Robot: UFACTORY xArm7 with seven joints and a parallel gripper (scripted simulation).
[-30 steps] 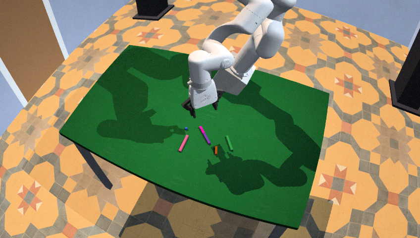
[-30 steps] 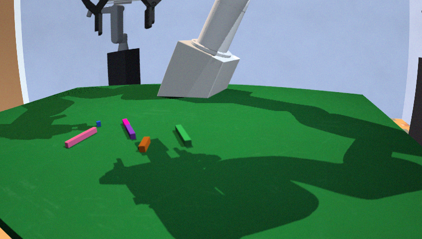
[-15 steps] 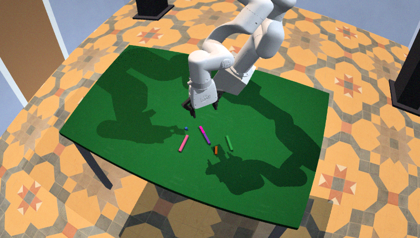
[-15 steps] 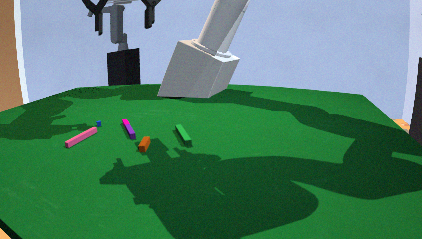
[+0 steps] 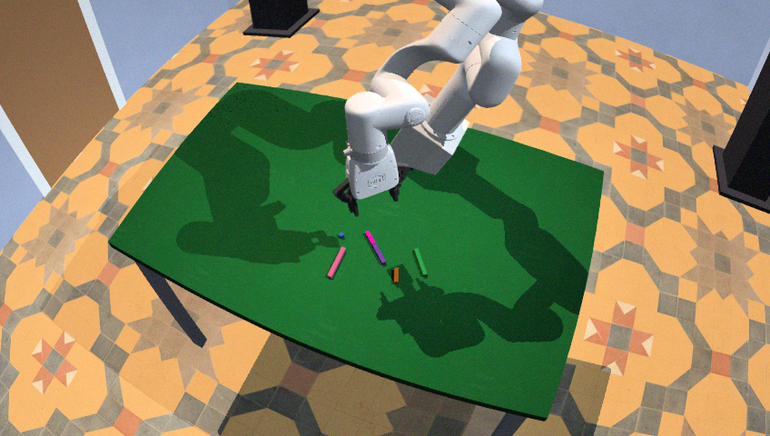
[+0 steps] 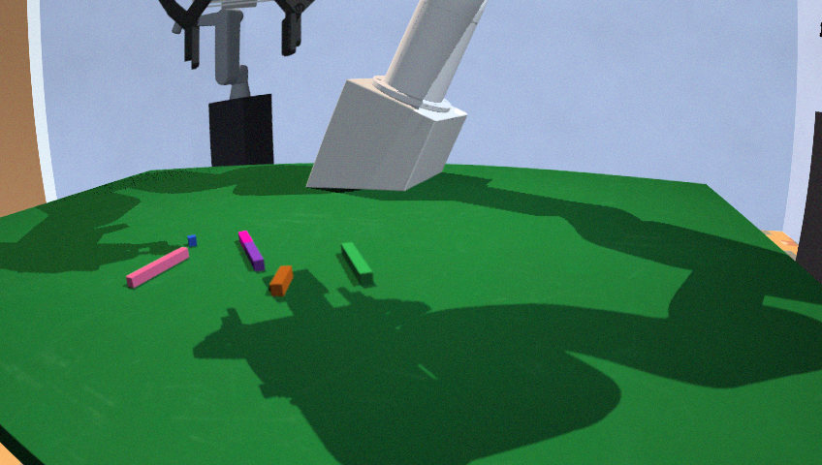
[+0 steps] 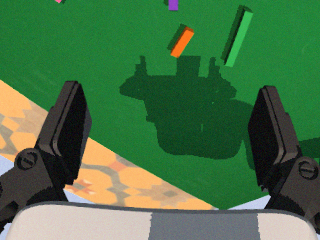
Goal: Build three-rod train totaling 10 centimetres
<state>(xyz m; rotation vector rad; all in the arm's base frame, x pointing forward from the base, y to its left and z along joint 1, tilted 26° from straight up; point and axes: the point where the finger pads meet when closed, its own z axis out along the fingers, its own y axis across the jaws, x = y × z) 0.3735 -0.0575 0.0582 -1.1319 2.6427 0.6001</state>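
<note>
In the top view, from left to right: pink [image 5: 336,262] [image 6: 158,267] [image 7: 59,1] lies slanted, with blue [image 5: 340,235] [image 6: 192,240] near its upper end. Next, magenta [image 5: 370,238] [image 6: 244,237] meets purple [image 5: 379,254] [image 6: 255,257] [image 7: 173,5] end to end in one line; any seam within magenta is too small to tell. Orange [image 5: 396,275] [image 6: 281,280] [image 7: 182,42] lies apart near purple's lower end, then green [image 5: 420,262] [image 6: 357,263] [image 7: 238,37] farther right. All lie flat on the table [image 5: 302,286] [image 6: 490,253] [image 7: 115,30], below the pincer [image 5: 375,206] [image 6: 240,60] [image 7: 169,103], which hangs wide and holding nothing, apart from every rod.

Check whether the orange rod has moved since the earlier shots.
No, the orange rod shows no visible shift in any direction against the table.
</note>
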